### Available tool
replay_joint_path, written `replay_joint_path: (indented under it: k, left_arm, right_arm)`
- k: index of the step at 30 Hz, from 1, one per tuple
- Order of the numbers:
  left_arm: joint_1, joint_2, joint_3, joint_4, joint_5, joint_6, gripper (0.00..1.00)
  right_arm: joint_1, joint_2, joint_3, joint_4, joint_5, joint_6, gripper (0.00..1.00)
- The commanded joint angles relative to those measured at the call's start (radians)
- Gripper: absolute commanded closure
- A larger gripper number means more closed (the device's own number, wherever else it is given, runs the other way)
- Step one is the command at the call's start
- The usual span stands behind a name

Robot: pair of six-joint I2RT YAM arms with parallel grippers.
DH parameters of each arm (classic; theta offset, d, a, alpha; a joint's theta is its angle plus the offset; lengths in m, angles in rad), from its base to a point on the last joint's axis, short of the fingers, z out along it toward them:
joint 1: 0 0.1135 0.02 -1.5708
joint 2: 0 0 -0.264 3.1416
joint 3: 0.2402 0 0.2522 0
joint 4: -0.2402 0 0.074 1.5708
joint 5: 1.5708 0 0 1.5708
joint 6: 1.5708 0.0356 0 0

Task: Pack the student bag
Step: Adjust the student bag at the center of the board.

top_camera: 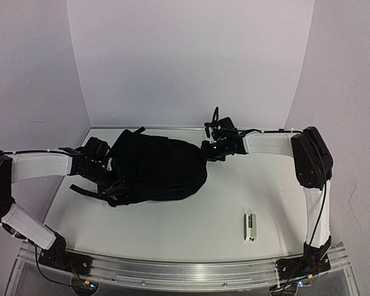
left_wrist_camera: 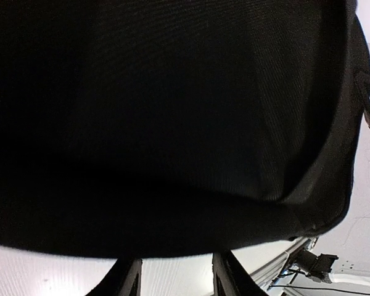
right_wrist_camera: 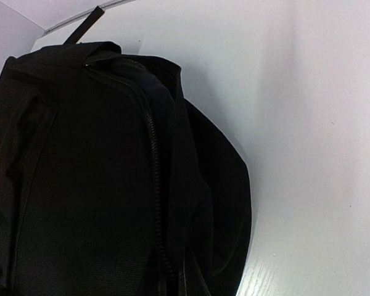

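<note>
One student bag (top_camera: 160, 169), one small white object (top_camera: 251, 226), one left arm (top_camera: 40, 165) and one right arm (top_camera: 268, 143) were counted.

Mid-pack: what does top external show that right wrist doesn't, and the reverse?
Only top external: the left gripper at the left end of the student bag, the right gripper at its right end, shoulder straps trailing left, and a small white object lying alone nearer the front edge. Only right wrist: the zipper close up, running along the fabric, with the closed fingertips dark at the bottom edge. Both: the black bag on the white table.
</note>
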Motion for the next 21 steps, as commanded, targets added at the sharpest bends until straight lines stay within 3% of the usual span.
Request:
replay_joint_path:
  k: [1, 6, 11, 16, 19, 21]
  left_arm:
    - [0.014, 0.097, 0.07, 0.217, -0.022, 0.055, 0.7]
    - [0.063, 0.298, 0.197, 0.44, -0.008, 0.108, 0.75]
    - [0.105, 0.49, 0.467, 0.461, 0.092, 0.19, 0.75]
    - [0.113, 0.494, 0.628, 0.325, -0.008, 0.331, 0.62]
    - [0.116, 0.434, 0.627, 0.235, -0.081, 0.389, 0.52]
    - [0.116, 0.377, 0.581, 0.199, -0.113, 0.397, 0.46]
  right_arm:
    - [0.011, -0.156, -0.142, -0.037, -0.106, 0.031, 1.0]
    - [0.156, -0.289, -0.326, -0.07, -0.128, 0.058, 1.0]
    - [0.36, -0.369, -0.408, -0.061, -0.129, 0.178, 0.97]
    - [0.443, -0.467, -0.397, -0.063, -0.03, 0.251, 0.53]
    - [0.441, -0.541, -0.388, -0.08, 0.072, 0.256, 0.32]
    - [0.437, -0.564, -0.37, -0.107, 0.112, 0.235, 0.25]
